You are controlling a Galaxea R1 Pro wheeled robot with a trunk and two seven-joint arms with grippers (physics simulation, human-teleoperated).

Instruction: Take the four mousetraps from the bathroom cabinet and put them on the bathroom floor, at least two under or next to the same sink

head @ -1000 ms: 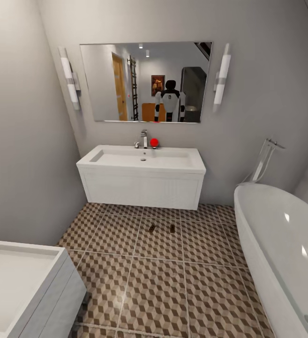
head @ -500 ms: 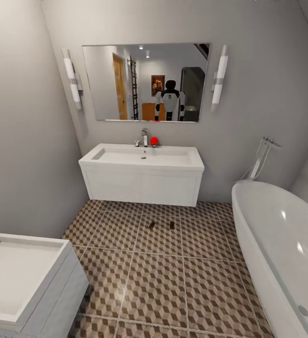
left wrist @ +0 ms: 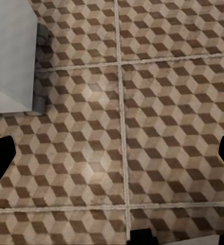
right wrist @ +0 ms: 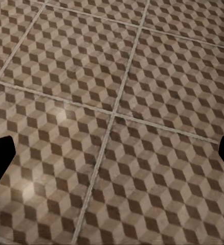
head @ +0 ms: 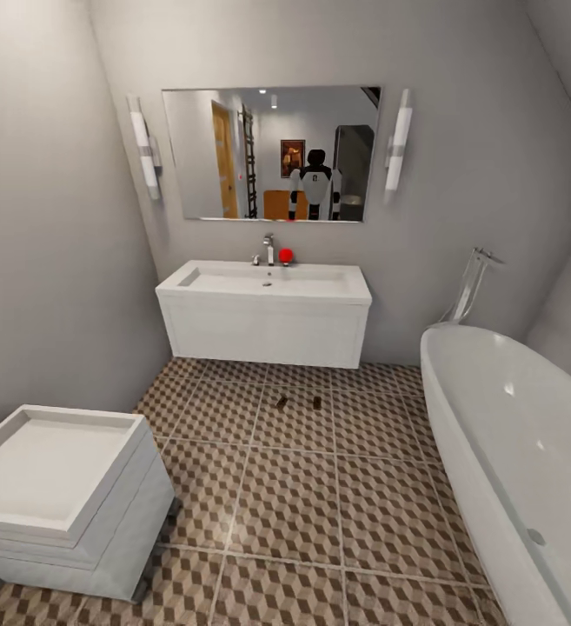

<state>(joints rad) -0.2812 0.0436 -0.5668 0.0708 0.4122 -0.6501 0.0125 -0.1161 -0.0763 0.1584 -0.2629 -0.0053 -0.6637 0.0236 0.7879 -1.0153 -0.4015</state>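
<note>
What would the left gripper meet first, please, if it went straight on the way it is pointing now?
Most likely the bare patterned floor: the left gripper is open and empty, looking down at tiles. The white drawer unit sits off to one side of that line.

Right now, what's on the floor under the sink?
Two mousetraps lie on the bathroom floor just in front of the sink. Directly beneath its vanity, the floor is shadowed; nothing else shows there.

1. Head view looks forward and down across the bathroom floor [head: 294, 513] toward the sink [head: 265, 283].
2. Both wrist views face down, close above that same floor [left wrist: 158, 127] [right wrist: 117, 117].
3. Left wrist view catches the white drawer unit [left wrist: 9, 56] near the sink.
</note>
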